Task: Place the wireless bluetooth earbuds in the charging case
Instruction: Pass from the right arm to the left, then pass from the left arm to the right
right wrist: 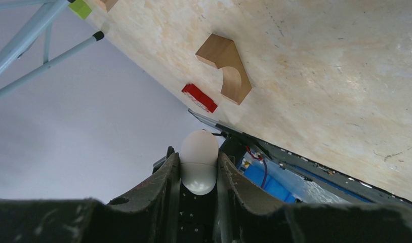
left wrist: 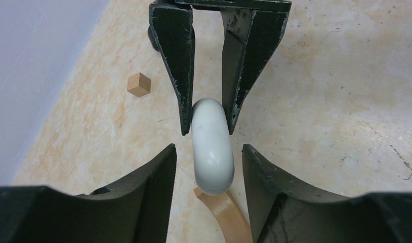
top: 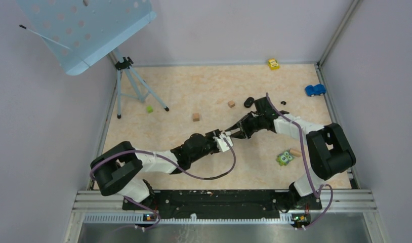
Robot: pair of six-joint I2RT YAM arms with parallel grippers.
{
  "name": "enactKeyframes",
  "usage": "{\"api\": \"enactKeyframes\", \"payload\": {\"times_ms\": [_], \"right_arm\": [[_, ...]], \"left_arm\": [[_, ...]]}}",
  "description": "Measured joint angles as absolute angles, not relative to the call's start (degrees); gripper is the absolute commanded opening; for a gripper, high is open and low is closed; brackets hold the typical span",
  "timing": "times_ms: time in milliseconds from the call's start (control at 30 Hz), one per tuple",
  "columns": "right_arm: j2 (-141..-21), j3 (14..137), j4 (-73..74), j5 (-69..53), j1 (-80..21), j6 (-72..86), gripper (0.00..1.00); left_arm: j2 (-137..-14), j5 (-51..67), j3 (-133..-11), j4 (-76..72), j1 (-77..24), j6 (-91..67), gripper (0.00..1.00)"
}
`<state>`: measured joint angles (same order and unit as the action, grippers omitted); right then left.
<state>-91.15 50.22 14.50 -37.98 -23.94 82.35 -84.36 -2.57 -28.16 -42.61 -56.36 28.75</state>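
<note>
My right gripper [right wrist: 199, 174] is shut on the white rounded charging case [right wrist: 199, 161], lid closed, and holds it above the table. In the left wrist view the case [left wrist: 211, 147] hangs between the right fingers [left wrist: 176, 66]. My left gripper [left wrist: 209, 174] stands open around its lower end, with a gap on each side. In the top view both grippers meet mid-table at the case [top: 227, 135]. Two small black rounded things [top: 249, 102] [top: 283, 103] lie at the back; too small to tell whether they are earbuds.
A tan arch block [left wrist: 224, 212] lies under the case and a tan cube [left wrist: 138, 84] to the left. Other small blocks [top: 196, 117] [top: 231, 104], a green cube [top: 150, 109], toy cars [top: 315, 89] [top: 273, 64], a green toy [top: 285, 158] and a tripod [top: 130, 81] stand around.
</note>
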Motion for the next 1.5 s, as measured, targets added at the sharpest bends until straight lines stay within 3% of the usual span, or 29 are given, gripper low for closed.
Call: {"api": "enactKeyframes", "payload": {"times_ms": [267, 300, 333, 367, 400, 433, 500, 833, 1167, 1367, 1500], "right_arm": [[-91.2, 50.2, 14.0, -38.1, -23.9, 83.1, 0.03], [-91.2, 50.1, 13.7, -38.2, -23.9, 83.1, 0.13], [-91.2, 49.9, 13.2, -38.2, -23.9, 83.1, 0.32], [-91.2, 49.8, 13.0, -38.3, -23.9, 83.1, 0.55], [-91.2, 49.8, 12.8, -38.3, -23.9, 83.0, 0.69], [-91.2, 49.8, 12.7, -38.5, -23.8, 81.9, 0.79], [-91.0, 49.8, 12.1, -38.3, -23.5, 80.9, 0.85], [-81.7, 47.7, 8.5, -41.3, -13.4, 73.0, 0.86], [-71.2, 47.1, 10.1, -39.7, -8.1, 57.2, 0.85], [-56.6, 36.0, -4.4, -35.7, -8.1, 55.4, 0.79], [-49.8, 25.8, -21.4, -32.3, -8.3, 59.4, 0.78]], "left_arm": [[-84.7, -3.1, -28.0, -43.0, -56.4, 28.7, 0.14], [-84.7, -3.1, -28.0, -43.0, -56.4, 28.8, 0.07], [-84.7, -3.1, -28.0, -43.0, -56.4, 28.7, 0.0], [-84.7, -3.1, -28.0, -42.9, -56.4, 28.7, 0.0], [-84.7, -3.1, -28.0, -42.9, -56.4, 28.7, 0.0], [-84.7, -3.0, -28.1, -42.7, -56.4, 28.6, 0.0], [-84.7, -3.0, -28.1, -41.9, -56.4, 28.5, 0.0], [-82.4, -2.2, -32.9, -30.5, -55.0, 20.8, 0.0], [-81.1, 20.8, -50.5, -13.0, -36.1, -3.9, 0.0], [-83.3, 37.3, -55.9, -13.3, -32.3, -21.0, 0.0], [-84.3, 43.9, -51.4, -26.0, -32.3, -38.5, 0.0]]}}
